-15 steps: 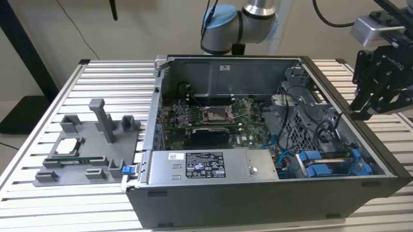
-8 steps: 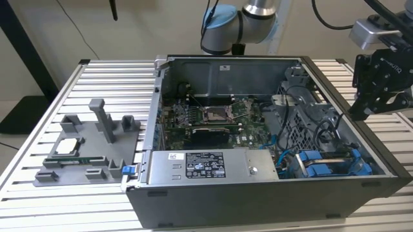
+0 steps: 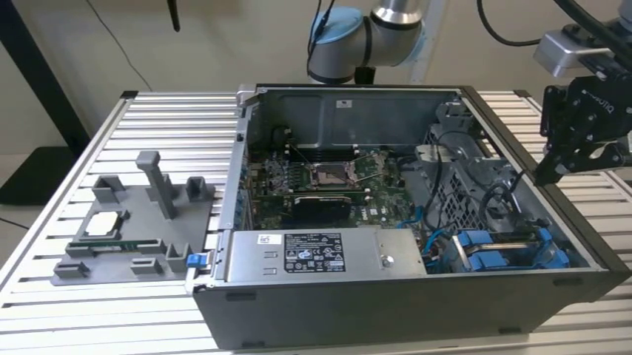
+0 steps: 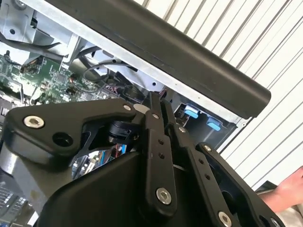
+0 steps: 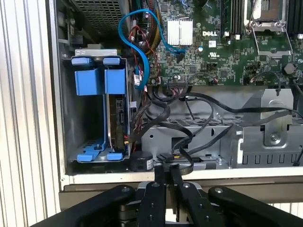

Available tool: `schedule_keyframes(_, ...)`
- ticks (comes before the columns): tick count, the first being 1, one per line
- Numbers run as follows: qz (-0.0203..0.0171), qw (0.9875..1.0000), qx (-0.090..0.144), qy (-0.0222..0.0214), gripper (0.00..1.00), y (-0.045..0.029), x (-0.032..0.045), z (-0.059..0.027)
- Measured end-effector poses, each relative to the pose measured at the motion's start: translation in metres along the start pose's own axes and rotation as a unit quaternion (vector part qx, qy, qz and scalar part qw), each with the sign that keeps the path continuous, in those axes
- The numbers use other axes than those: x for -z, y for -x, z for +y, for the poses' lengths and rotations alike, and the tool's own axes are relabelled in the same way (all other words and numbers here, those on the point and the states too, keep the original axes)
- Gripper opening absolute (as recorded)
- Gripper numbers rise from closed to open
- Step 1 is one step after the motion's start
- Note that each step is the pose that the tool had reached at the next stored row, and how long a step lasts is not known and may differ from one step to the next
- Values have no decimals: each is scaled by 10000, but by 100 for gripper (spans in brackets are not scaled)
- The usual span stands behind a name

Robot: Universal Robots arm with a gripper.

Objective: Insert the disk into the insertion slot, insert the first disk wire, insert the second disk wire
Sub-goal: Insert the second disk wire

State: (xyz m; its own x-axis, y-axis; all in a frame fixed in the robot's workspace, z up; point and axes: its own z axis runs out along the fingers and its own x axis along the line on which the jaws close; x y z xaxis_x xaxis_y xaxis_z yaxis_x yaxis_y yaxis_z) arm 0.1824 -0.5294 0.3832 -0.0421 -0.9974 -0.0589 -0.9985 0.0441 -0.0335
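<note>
First wrist view is showing the disk [image 5: 118, 120] standing on its edge inside the insertion slot [image 5: 67, 118], beside the blue holders [image 5: 88, 81], so I am guessing the wire step is going on. The gripper [image 5: 166, 168] is hanging by the case wall [image 5: 142, 178] with its jaws squeezed almost together, just beside a black plug [image 5: 164, 157]. I am not able to tell if it is touching it. Doing this well is meaning pinching the plug by its flat sides, keeping it straight and pushing softly. I am counting one disk, two blue holders, one blue wire [image 5: 122, 23], many black wires [image 5: 156, 111] and one gripper.
</note>
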Motion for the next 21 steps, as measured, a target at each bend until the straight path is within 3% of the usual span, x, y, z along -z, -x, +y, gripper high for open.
schedule_keyframes(5, -5, 10000, -2, 0, 0, -23, 21, 16)
schedule_keyframes(9, -21, 10000, -9, 0, 0, -33, 74, 92)
schedule_keyframes(21, -26, 10000, -10, 0, 0, -103, 130, 550)
